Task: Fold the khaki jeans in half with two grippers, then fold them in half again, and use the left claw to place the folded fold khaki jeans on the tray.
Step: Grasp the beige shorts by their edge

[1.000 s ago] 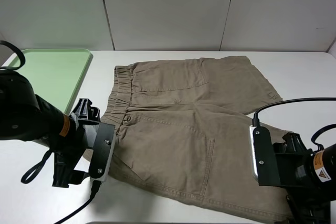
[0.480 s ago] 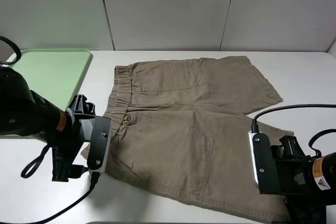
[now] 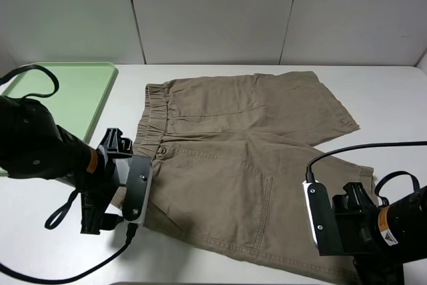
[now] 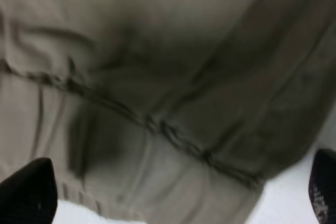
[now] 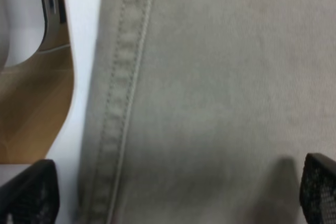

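From the high camera, the khaki jeans (image 3: 240,158) lie flat on the white bench (image 3: 390,95) near the tray (image 3: 60,98). The left end effector (image 3: 127,191) is at the near waistband corner and the right end effector (image 3: 330,225) at the near leg hem, both spread wide and empty. The left wrist view shows limp, wrinkled cloth between the fingertips (image 4: 29,192), likely light and floppy and best pinched at the thick waistband. The right wrist view shows the stitched hem, probably the firmest hold there.
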`<action>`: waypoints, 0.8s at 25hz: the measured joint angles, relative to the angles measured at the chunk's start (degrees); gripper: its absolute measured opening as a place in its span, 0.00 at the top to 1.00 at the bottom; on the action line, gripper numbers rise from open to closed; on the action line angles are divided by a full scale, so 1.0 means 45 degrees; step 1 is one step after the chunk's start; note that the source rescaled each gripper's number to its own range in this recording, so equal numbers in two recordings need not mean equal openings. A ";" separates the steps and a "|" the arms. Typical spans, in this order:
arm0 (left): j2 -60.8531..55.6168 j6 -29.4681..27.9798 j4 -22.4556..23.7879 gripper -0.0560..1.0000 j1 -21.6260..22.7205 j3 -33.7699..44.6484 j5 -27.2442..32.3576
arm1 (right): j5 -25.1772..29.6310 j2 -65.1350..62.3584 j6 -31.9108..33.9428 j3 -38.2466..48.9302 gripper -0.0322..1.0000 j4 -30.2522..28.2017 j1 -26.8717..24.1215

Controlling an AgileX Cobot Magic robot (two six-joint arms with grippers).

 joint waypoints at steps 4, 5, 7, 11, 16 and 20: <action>0.0241 0.0000 -0.0010 0.01 0.0000 -0.0079 -0.0717 | -0.0269 0.0000 0.0000 0.0000 0.00 -0.0507 0.0000; 0.0270 0.0000 -0.0010 0.01 0.0000 -0.0079 -0.0830 | -0.0364 0.0000 0.0014 0.0000 0.00 -0.0640 0.0000; 0.0325 0.0000 -0.0010 0.02 0.0000 -0.0079 -0.1050 | -0.0517 0.0000 0.0141 0.0000 0.00 -0.0881 0.0000; 0.0338 0.0000 -0.0010 0.02 0.0000 -0.0079 -0.1179 | -0.0732 0.0000 0.0384 0.0000 0.00 -0.1055 0.0000; 0.0338 0.0000 -0.0040 0.02 0.0000 -0.0079 -0.1060 | -0.0732 0.0000 0.0394 0.0000 0.06 -0.1087 0.0000; 0.0338 -0.0043 -0.0098 0.02 0.0000 -0.0137 -0.0792 | -0.0732 0.0000 0.0428 0.0000 0.14 -0.1087 0.0000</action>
